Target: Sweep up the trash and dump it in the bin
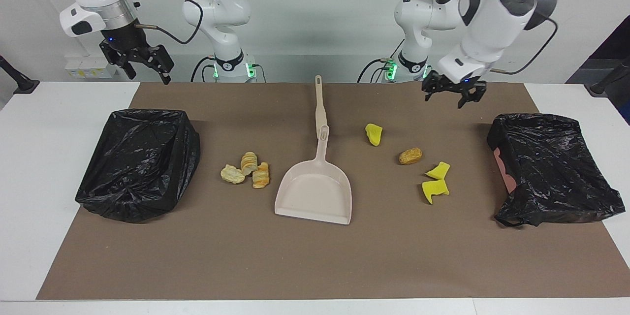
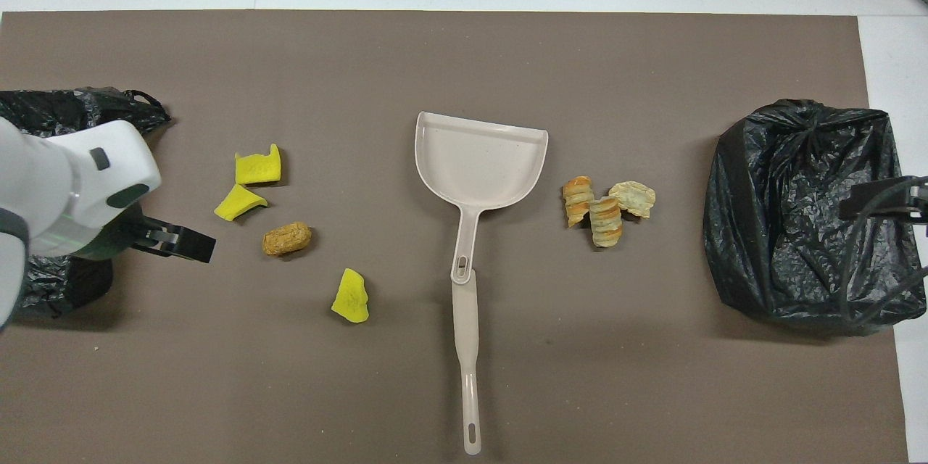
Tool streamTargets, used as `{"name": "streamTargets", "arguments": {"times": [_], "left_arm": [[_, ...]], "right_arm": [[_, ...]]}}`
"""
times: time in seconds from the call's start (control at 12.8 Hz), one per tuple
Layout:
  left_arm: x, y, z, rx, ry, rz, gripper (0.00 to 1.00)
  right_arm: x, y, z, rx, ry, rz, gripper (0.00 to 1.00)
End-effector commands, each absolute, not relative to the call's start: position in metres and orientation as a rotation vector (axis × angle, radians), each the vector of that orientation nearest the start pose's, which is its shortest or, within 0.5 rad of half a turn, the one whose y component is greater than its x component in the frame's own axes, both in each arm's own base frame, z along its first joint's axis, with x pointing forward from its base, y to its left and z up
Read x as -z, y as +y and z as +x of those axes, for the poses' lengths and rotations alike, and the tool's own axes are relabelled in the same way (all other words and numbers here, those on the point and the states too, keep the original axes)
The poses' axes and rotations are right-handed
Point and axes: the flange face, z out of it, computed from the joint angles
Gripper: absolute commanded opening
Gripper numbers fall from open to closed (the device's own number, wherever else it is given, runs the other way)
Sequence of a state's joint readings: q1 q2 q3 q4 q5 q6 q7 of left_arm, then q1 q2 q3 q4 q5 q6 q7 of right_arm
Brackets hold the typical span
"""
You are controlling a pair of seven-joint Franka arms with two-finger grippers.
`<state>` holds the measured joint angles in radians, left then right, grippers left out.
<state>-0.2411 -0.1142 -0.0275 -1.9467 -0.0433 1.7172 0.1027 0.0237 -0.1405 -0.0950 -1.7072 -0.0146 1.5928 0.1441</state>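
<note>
Trash (image 1: 408,156) light, soft, rolls easily; grip dustpan (image 1: 315,192) by stiff handle. Left claw (image 1: 453,94), right claw (image 1: 140,61) released, empty.

White table (image 1: 29,167) covered by brown mat (image 1: 315,256). On mat: beige plastic dustpan (image 1: 315,192), beige brush handle (image 1: 320,103), three yellow foam wedges (image 1: 374,134), brown bread-roll lump (image 1: 410,156), three striped pastries (image 1: 246,170), two black-bagged bins (image 1: 140,162), one at each end.

No readable words, labels, brand names, numbers or signs are showing on anything in either view of the table.
</note>
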Motion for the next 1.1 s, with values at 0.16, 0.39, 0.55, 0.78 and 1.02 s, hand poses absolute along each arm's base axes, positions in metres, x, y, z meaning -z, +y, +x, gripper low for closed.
{"name": "streamTargets", "arguments": {"times": [0.16, 0.39, 0.55, 0.78, 1.02], "left_arm": [[-0.460, -0.205, 0.451, -0.138, 0.652, -3.099, 1.00], [-0.423, -0.273, 0.421, -0.128, 0.605, -3.099, 1.00], [-0.405, -0.319, 0.398, -0.061, 0.502, -3.146, 1.00], [-0.386, -0.374, 0.369, -0.064, 0.459, -3.209, 1.00], [-0.370, -0.409, 0.339, -0.081, 0.411, -3.211, 1.00]], "right_arm": [[-0.638, -0.038, 0.510, 0.118, 0.346, -3.124, 1.00], [-0.639, -0.039, 0.510, 0.111, 0.348, -3.108, 1.00], [-0.639, -0.039, 0.510, 0.112, 0.304, -3.121, 1.00], [-0.636, -0.038, 0.504, 0.076, 0.253, -3.127, 1.00], [-0.631, -0.035, 0.504, 0.059, 0.241, -3.121, 1.00]]}}
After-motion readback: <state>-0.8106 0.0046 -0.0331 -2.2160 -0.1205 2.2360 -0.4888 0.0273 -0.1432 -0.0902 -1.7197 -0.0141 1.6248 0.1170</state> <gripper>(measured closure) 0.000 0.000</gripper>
